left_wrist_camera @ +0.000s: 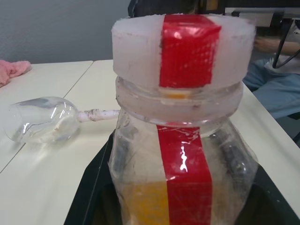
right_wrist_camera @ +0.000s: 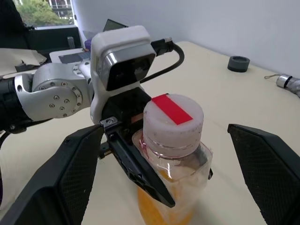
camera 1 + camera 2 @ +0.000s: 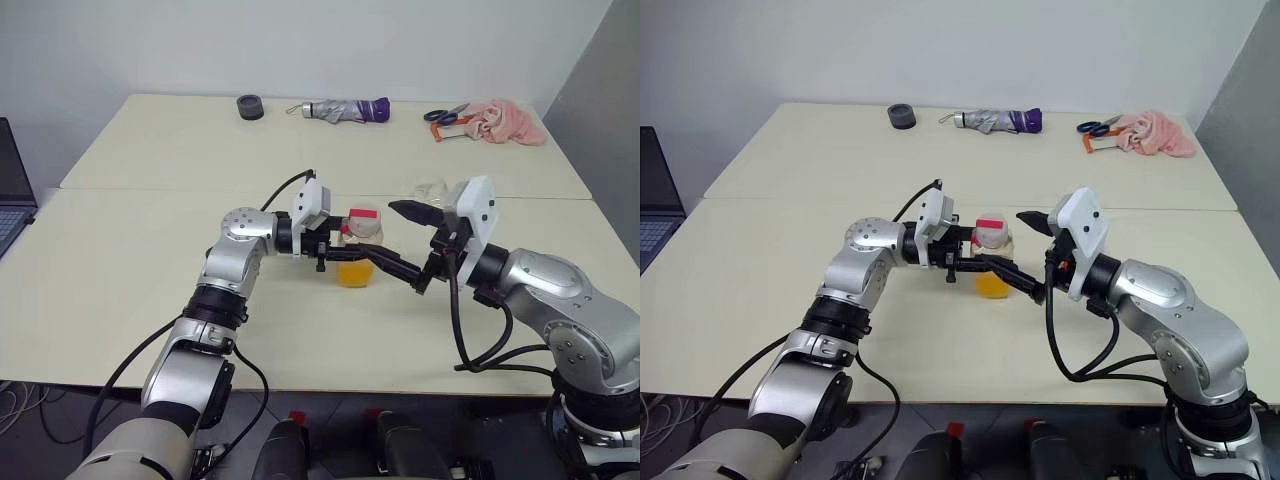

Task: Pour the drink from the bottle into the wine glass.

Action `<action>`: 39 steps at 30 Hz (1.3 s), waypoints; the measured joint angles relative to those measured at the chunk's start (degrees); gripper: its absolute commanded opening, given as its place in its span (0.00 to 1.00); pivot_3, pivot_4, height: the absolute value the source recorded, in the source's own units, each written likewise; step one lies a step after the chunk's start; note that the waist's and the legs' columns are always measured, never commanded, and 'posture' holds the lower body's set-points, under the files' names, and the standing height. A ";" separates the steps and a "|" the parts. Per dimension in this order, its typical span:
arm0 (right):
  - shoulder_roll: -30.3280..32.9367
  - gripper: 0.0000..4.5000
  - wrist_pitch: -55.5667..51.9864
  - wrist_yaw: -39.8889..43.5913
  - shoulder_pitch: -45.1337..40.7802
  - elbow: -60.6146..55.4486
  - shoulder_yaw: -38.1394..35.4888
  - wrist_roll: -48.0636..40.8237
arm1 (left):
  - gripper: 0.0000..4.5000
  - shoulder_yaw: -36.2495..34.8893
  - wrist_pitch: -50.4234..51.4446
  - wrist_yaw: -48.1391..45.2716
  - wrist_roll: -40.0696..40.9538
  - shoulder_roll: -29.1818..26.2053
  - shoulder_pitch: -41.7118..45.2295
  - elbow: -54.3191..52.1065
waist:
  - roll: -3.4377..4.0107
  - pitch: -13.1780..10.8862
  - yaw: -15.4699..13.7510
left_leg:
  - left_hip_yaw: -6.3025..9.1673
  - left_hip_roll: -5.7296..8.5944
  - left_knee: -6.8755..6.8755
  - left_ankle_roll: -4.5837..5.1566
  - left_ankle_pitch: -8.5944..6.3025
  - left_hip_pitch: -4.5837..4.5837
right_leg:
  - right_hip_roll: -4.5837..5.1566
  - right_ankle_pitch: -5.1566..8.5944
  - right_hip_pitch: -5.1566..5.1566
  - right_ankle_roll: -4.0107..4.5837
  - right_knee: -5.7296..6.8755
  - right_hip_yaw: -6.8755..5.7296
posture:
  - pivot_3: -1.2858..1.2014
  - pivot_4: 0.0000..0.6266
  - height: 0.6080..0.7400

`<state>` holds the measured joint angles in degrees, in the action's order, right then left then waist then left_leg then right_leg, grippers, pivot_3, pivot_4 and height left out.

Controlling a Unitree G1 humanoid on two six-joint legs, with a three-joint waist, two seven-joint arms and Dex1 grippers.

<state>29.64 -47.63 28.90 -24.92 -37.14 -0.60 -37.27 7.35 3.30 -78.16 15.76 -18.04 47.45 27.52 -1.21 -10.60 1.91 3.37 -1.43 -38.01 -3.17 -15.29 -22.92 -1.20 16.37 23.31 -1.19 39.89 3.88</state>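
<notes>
The bottle [image 3: 358, 248] is small and clear, with a white cap [image 3: 363, 221] crossed by a red stripe. It stands upright at the table's middle, and the orange drink [image 3: 355, 273] fills its lower part. My left gripper [image 3: 372, 263] reaches in from the left and is shut on the bottle's body, one black finger [image 2: 140, 174] along its side. My right gripper [image 3: 408, 247] hangs open just right of the bottle, its fingers [image 2: 70, 173] flanking the cap without touching. The wine glass [image 1: 42, 119] lies on its side on the table behind the right gripper [image 3: 430, 188].
Along the far edge lie a black round piece [image 3: 250, 106], a folded umbrella [image 3: 345, 109], scissors [image 3: 445, 113] and a pink cloth [image 3: 505, 122]. A laptop [image 3: 10, 190] sits at the left edge. A seam [image 3: 150, 189] joins two tables. A seated person [image 1: 276, 79] shows beyond the table.
</notes>
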 measured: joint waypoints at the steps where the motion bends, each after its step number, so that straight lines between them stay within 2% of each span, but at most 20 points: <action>1: 0.00 1.00 0.02 0.33 -0.02 0.23 0.00 -0.11 | 0.40 0.00 0.00 -0.01 0.03 0.01 0.00 -0.11 | 0.00 0.00 0.00 | 0.00 0.00 0.00 0.00 0.00 0.00 | 0.00 0.00 0.00 0.00 0.00 0.00 | 0.52 0.24 1.00; 12: -1.53 1.00 1.49 2.20 -5.80 7.02 2.10 0.34 | 0.40 -0.03 0.00 -0.07 0.25 0.19 -0.01 -0.41 | 0.00 0.00 0.01 | 0.00 0.00 0.00 0.00 0.00 0.01 | 0.00 0.00 0.00 0.00 0.01 -0.01 | 0.52 0.24 1.00; 19: -2.29 1.00 3.51 2.80 -6.22 9.28 4.42 2.56 | 0.40 -0.03 0.01 -0.04 0.26 0.18 -0.02 -0.48 | 0.00 0.00 0.01 | 0.00 -0.01 0.00 0.00 0.00 0.01 | 0.00 0.00 0.00 0.00 0.01 0.00 | 0.52 0.24 1.00; 22: -2.82 0.80 3.99 2.83 -6.27 9.90 4.85 3.33 | 0.40 -0.03 0.02 -0.03 0.26 0.18 -0.05 -0.76 | 0.00 0.00 0.01 | 0.00 0.00 0.00 0.00 0.00 0.00 | 0.00 0.00 0.00 0.00 0.01 0.00 | 0.52 0.24 1.00; 27: -3.09 0.41 5.92 3.51 -6.37 10.01 5.55 5.30 | 0.40 -0.12 0.03 0.02 0.27 0.18 -0.06 -1.14 | 0.00 0.00 0.01 | 0.00 -0.01 0.00 0.00 0.00 0.01 | 0.00 0.00 0.00 0.00 0.01 -0.01 | 0.52 0.24 1.00; 32: -3.06 0.41 9.21 4.16 -5.80 10.01 6.57 8.01 | 0.40 -0.45 -0.03 0.02 0.35 0.17 -0.06 -1.38 | 0.00 0.00 0.00 | 0.00 0.00 -0.01 0.00 0.00 0.00 | 0.00 0.00 0.00 0.00 0.00 0.00 | 0.52 0.24 1.00; 39: -2.04 0.39 21.64 4.88 -4.60 9.58 10.09 17.84 | 0.40 -0.48 0.22 0.22 0.53 0.14 -0.15 -1.75 | 0.00 0.00 0.02 | 0.00 0.00 0.00 0.00 0.00 0.01 | 0.00 0.00 0.00 0.00 0.01 0.00 | 0.52 0.24 1.00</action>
<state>27.59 -26.00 33.77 -29.52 -27.56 9.49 -19.43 6.88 3.52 -77.94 16.29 -17.90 47.31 25.77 -1.21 -10.60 1.93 3.36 -1.43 -38.01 -3.17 -15.29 -22.90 -1.21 16.37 23.32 -1.19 39.90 3.88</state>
